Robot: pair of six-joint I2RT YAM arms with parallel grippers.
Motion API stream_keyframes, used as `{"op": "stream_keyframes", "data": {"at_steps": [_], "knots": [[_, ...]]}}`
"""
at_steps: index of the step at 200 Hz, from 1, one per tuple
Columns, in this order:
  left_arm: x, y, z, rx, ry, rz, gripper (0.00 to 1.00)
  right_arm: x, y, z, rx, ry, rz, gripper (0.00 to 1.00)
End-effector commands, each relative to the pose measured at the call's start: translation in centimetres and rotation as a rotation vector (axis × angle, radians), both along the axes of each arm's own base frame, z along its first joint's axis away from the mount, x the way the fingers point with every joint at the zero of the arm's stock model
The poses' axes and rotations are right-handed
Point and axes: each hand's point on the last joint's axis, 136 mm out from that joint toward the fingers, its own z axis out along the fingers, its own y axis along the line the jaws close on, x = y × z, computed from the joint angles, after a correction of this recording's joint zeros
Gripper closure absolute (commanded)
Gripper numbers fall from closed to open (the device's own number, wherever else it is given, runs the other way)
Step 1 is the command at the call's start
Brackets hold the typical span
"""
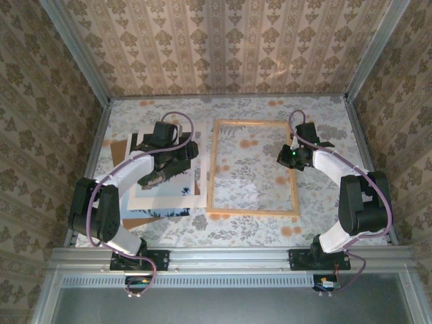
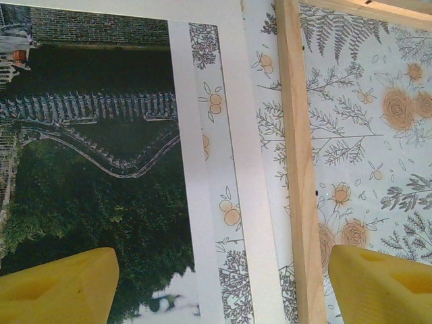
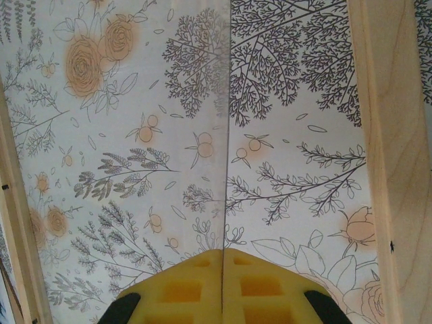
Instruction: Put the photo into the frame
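Note:
The photo (image 1: 165,185) lies flat at the left of the table, and its dark green hill and white border (image 2: 183,135) are close in the left wrist view. My left gripper (image 1: 184,150) hovers over the photo's right edge, open wide, with one yellow finger (image 2: 61,287) over the print and the other over the frame's inside. The frame (image 1: 217,169) of light wood lies flat at the centre, its left rail (image 2: 297,169) beside the photo. My right gripper (image 1: 289,156) (image 3: 223,253) is inside the frame's right rail (image 3: 385,169), shut on a thin clear pane (image 3: 227,135) seen edge-on.
A white mat strip (image 2: 246,169) lies between the photo and the frame. A brown backing board (image 1: 135,220) pokes out under the photo at the near left. The flowered tablecloth (image 1: 317,115) shows through the frame's opening. Metal rails and wallpapered walls close in the table.

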Motion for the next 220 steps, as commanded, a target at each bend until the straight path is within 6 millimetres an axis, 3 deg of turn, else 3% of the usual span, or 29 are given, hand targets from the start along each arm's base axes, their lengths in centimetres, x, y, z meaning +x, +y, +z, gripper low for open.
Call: {"op": "stream_keyframes", "data": {"at_steps": [1, 220], "knots": [[0.1, -0.1, 0.1, 0.02, -0.009, -0.016, 0.17, 0.4, -0.4, 1.1, -0.019, -0.029, 0.002, 1.0], [0.2, -0.1, 0.5, 0.031, -0.014, -0.022, 0.17, 1.6, 1.0, 1.0, 0.043, -0.045, 0.033, 0.96]]}}
